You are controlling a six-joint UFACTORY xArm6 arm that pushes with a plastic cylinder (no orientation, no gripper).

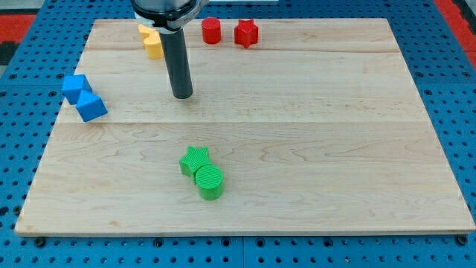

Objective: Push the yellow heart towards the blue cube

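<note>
My tip [182, 95] has no jaws to open or close, so it holds nothing; it rests on the board [312, 149], touching no block, below and a bit to the view's right of the yellow pieces at the top edge. The yellow block [153, 46] sits partly behind the rod w/ a second yellow bit [144, 30] above it (which one is the heart I cannot tell; shapes are hidden). The blue cube [91, 106] lies at the view's left edge, touching another blue block [74, 87] down-right of it.

Risks, as I judge them: tip is on the wrong side for a push left and down; a push from here would drive the yellow off the top edge; contact off-centre would spin it or drag both yellows; too hard a shove could knock the blue pair off the left edge. The red cylinder [212, 30], red star [246, 33], green star [195, 159] and green cylinder [209, 181] lie well clear.
</note>
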